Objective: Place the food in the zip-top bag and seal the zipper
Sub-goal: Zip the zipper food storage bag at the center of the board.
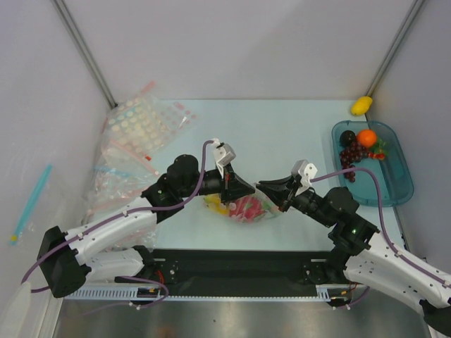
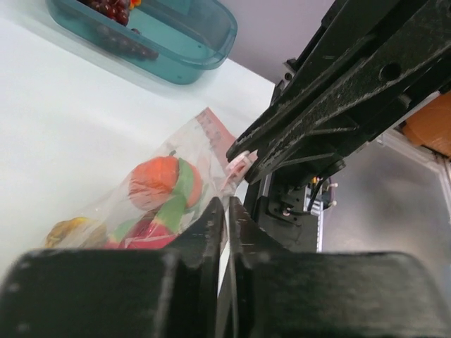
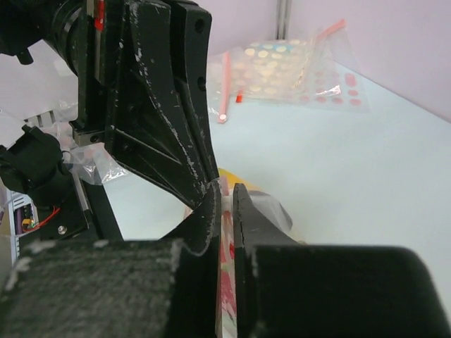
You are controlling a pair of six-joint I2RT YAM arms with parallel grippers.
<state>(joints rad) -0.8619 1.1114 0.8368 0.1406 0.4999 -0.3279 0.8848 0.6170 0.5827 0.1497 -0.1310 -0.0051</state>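
The zip-top bag (image 1: 243, 208) lies at the table's middle front with a yellow banana bunch (image 1: 214, 204) and the pink dragon fruit (image 1: 248, 207) inside. My left gripper (image 1: 249, 189) and right gripper (image 1: 262, 186) meet tip to tip above its mouth. In the left wrist view my left gripper (image 2: 227, 204) is shut on the bag's edge, next to the pink-red zipper (image 2: 211, 130). In the right wrist view my right gripper (image 3: 225, 190) is shut on the zipper strip (image 3: 227, 243). An orange fruit (image 1: 366, 137) and a dark fruit (image 1: 348, 137) lie in the teal tray.
The teal tray (image 1: 398, 184) stands at the right with dark grapes (image 1: 352, 156) in it. A yellow lemon-like fruit (image 1: 361, 105) lies at the back right corner. Several spare clear bags (image 1: 141, 134) are piled at the left.
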